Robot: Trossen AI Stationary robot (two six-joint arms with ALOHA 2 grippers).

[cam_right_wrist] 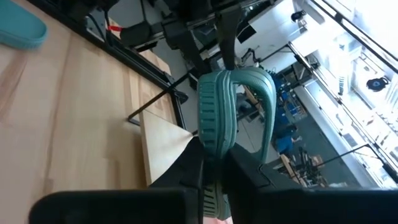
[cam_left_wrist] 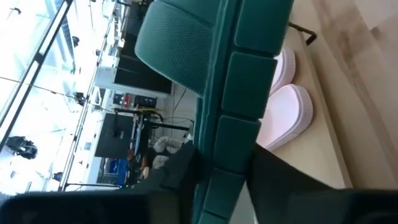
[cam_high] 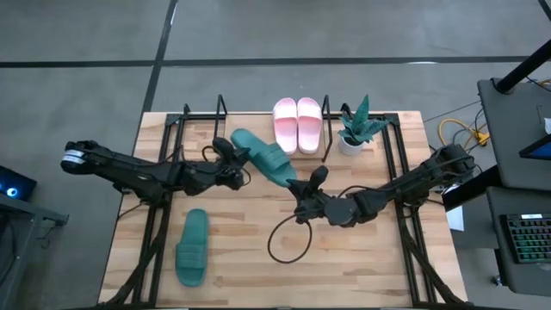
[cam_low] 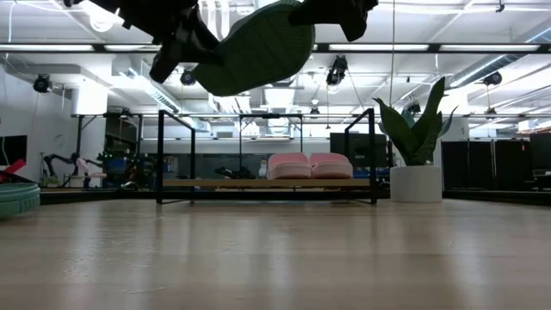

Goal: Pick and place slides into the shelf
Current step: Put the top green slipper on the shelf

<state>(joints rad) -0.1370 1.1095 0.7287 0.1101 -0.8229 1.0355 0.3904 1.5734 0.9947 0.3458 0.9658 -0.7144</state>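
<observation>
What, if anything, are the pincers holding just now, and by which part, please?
Both hold one green slide in the air: the left pincer clamps one end of its sole, the right pincer the other.

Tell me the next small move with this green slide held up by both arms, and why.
Probably open the right hand and back it away, leaving the green slide in the left. Left hand and right hand grip opposite ends, it hangs clear above the table, and the other green slide waits.
</observation>
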